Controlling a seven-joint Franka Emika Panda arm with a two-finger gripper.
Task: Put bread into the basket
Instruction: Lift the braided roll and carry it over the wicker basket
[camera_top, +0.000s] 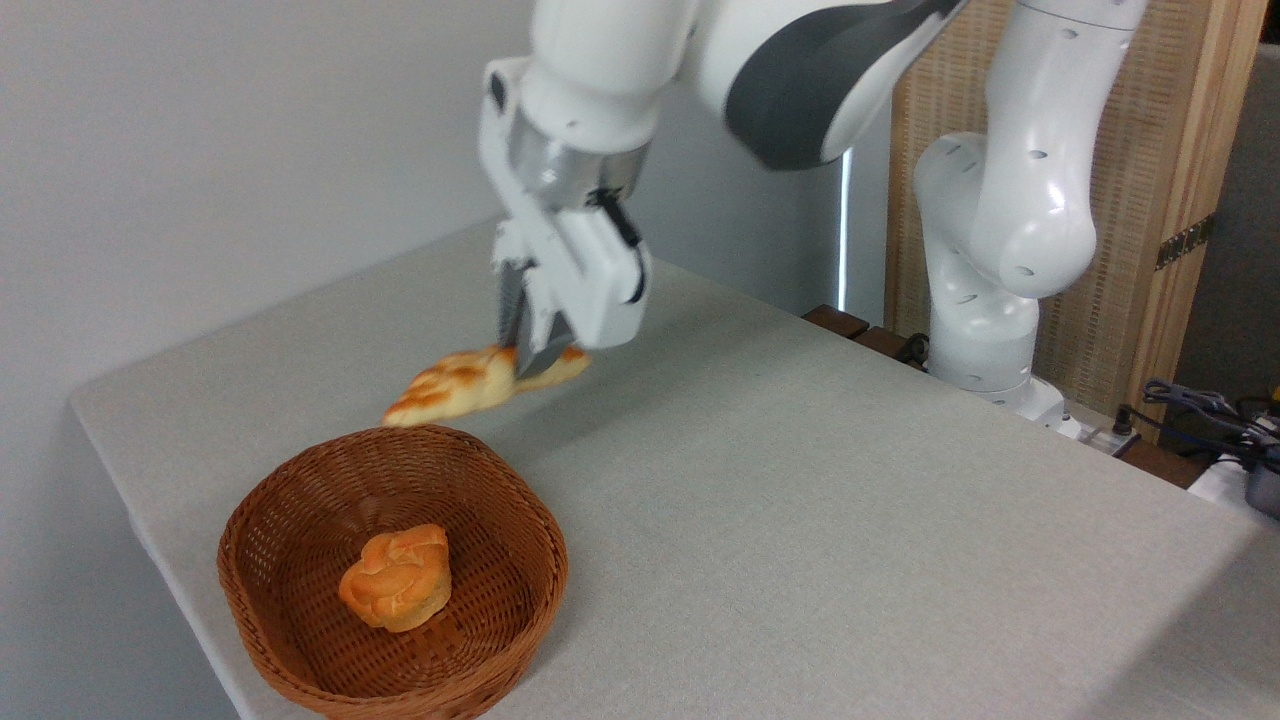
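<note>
Item 1: my end effector (530, 362), pointing down over the far side of the table (800, 480), fingers clamped across the bread (470, 382).

Item 2: bread, long golden loaf, gripped near its right end; most of its length juts left of my fingers, tilted, the left tip lowest. It hangs just beyond the far rim of the basket.

Item 3: basket (300, 520), brown wicker, on the table's near left corner.

Item 4: small round bun (397, 578), lying inside the basket.

The bread (462, 385) hangs from my gripper behind the basket (290, 500), which holds a bun (397, 578).
</note>
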